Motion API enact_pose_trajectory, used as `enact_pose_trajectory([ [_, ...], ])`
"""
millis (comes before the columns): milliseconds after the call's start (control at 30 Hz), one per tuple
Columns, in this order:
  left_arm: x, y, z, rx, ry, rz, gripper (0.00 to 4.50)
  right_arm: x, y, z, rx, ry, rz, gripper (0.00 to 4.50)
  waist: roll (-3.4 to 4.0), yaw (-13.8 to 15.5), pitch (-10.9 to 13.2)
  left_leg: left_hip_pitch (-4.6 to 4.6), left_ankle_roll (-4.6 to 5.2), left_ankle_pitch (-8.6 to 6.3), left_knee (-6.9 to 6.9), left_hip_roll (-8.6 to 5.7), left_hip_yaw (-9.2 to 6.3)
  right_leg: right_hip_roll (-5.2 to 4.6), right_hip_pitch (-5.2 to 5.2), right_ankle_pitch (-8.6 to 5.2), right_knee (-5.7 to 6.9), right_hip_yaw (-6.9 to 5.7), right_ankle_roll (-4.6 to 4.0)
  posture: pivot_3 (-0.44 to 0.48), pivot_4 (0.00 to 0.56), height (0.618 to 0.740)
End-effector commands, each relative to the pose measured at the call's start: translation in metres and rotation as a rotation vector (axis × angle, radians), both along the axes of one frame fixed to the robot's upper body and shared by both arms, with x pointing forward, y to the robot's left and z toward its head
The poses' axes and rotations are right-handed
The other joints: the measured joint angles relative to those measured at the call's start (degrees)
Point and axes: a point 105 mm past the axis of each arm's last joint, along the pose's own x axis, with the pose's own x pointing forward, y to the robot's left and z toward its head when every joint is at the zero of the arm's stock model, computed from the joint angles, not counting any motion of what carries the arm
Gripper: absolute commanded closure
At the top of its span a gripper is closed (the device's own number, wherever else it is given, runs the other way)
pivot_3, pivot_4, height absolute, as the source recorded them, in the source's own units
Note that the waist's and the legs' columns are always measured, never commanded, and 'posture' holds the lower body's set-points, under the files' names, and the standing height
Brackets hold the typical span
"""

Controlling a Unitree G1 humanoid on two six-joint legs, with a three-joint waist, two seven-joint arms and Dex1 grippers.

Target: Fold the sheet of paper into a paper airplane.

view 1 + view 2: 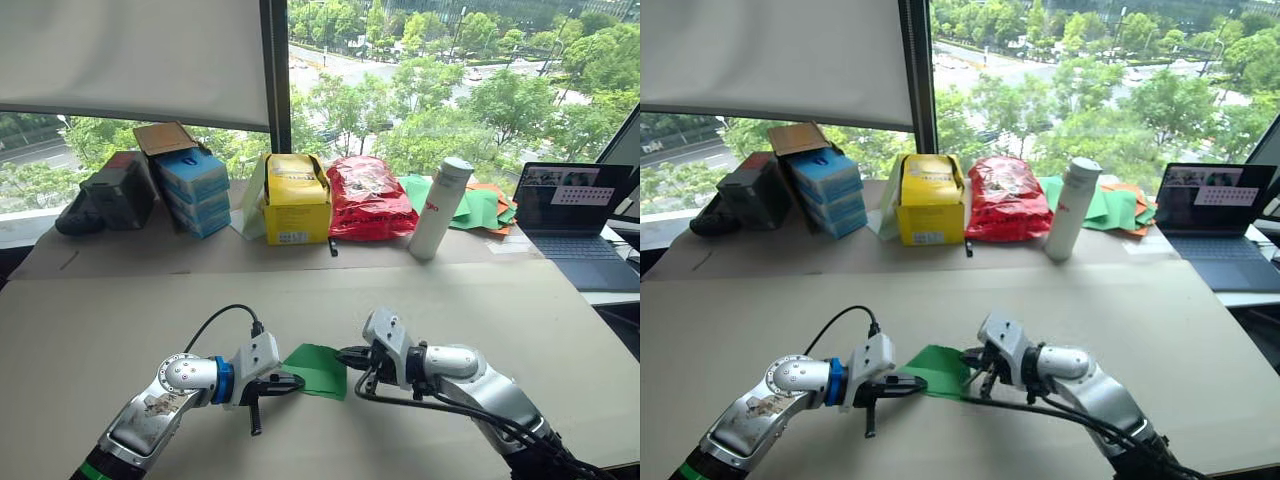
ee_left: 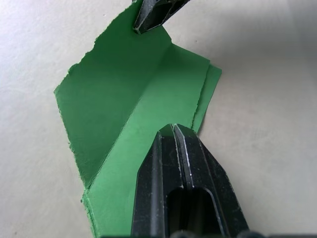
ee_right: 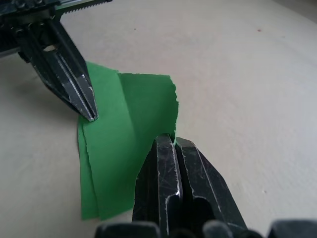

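Indoors, beige table (image 1: 120,330) by window (image 1: 450,80), both jaws pinching sheet of paper (image 1: 318,368).

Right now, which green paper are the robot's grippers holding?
The folded sheet of paper on the table in front, pinched between the left gripper and right gripper. The other green sheets lie heaped far back by the laptop.

Several green sheets of paper (image 1: 318,368), one bottle (image 1: 440,208), one laptop (image 1: 575,222), one yellow box (image 1: 296,200).
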Motion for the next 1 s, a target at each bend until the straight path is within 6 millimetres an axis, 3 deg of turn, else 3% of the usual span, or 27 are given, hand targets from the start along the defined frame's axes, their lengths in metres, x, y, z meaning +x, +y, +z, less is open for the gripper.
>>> enact_pose_trajectory([
  [33, 0.001, 0.002, 0.008, -0.005, -0.039, -0.007, 4.50, -0.012, 0.011, 0.011, -0.010, -0.252, 0.121, 4.47, 0.00, 0.0, 0.0, 0.00, -0.01, 0.01, 0.00, 0.01, 0.01, 0.02, -0.01, 0.00, 0.01, 0.01, 0.00, 0.000, 0.150, 0.740],
  [333, 0.002, 0.014, 0.011, 0.009, -0.036, 0.017, 4.50, -0.022, 0.003, -0.018, -0.181, -0.495, 0.304, 4.47, 0.00, 0.0, 0.0, 0.07, -0.06, 0.03, 0.02, 0.03, 0.03, 0.06, 0.04, 0.00, 0.02, 0.06, -0.01, 0.000, 0.150, 0.740],
  [567, 0.003, 0.027, 0.015, 0.026, -0.039, 0.046, 4.50, -0.026, -0.003, -0.046, -0.308, -0.513, 0.410, 4.47, 0.00, 0.0, 0.0, 0.17, -0.09, 0.05, 0.02, 0.05, 0.04, 0.06, 0.10, -0.01, 0.04, 0.13, -0.02, 0.000, 0.150, 0.740],
  [700, 0.007, 0.031, 0.027, -0.001, -0.050, 0.067, 4.50, -0.021, -0.005, -0.049, -0.314, -0.468, 0.368, 4.47, -0.01, 0.0, 0.0, 0.26, -0.09, 0.05, 0.01, 0.07, 0.03, 0.06, 0.17, -0.02, 0.05, 0.36, -0.05, 0.000, 0.150, 0.740],
  [867, 0.009, 0.028, 0.070, -0.113, -0.049, 0.050, 4.50, -0.021, -0.004, -0.050, -0.303, -0.417, 0.348, 4.47, -0.03, 0.0, 0.0, 0.33, -0.11, 0.07, 0.01, 0.09, 0.03, 0.06, 0.20, -0.01, 0.11, 0.44, -0.05, 0.000, 0.150, 0.740],
  [1000, 0.005, 0.011, 0.073, -0.172, -0.007, 0.014, 4.50, -0.020, -0.005, -0.050, -0.310, -0.407, 0.348, 4.47, -0.01, -0.1, 0.0, 0.42, -0.13, 0.08, 0.00, 0.08, 0.02, 0.05, 0.27, -0.01, 0.12, 0.47, -0.06, 0.000, 0.150, 0.740],
])
